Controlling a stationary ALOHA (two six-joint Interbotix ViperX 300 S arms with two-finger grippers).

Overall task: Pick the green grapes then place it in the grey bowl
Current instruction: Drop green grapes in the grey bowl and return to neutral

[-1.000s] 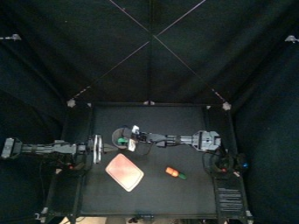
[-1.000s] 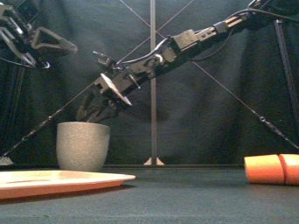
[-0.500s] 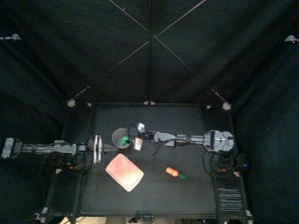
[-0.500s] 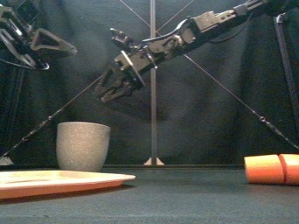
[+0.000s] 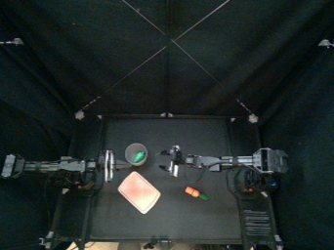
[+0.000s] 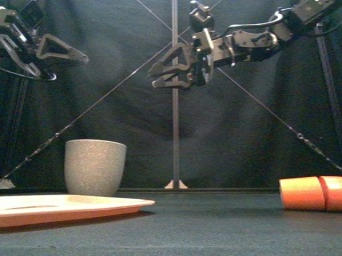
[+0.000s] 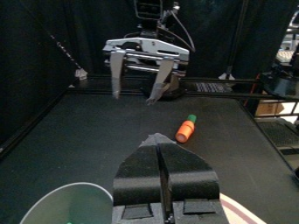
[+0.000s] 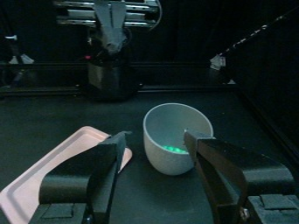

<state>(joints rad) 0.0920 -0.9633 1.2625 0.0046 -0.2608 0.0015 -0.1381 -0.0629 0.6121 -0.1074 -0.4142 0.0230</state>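
On the left, my left gripper [image 7: 162, 142] hangs high over the table [image 5: 216, 132], its jaws pressed together with nothing between them. Just beside it, toward the front, the pink tray [image 5: 140, 192] lies flat and bare. Behind the tray stands the grey bowl [image 6: 95, 167], upright, and in the right wrist view I see the green grapes [image 8: 176, 150] lying at its bottom. To the right of the bowl, my right gripper [image 6: 171, 75] hangs high above the table, jaws spread wide and holding nothing. Further right, nearer the front edge, an orange toy [image 6: 315, 192] lies on its side.
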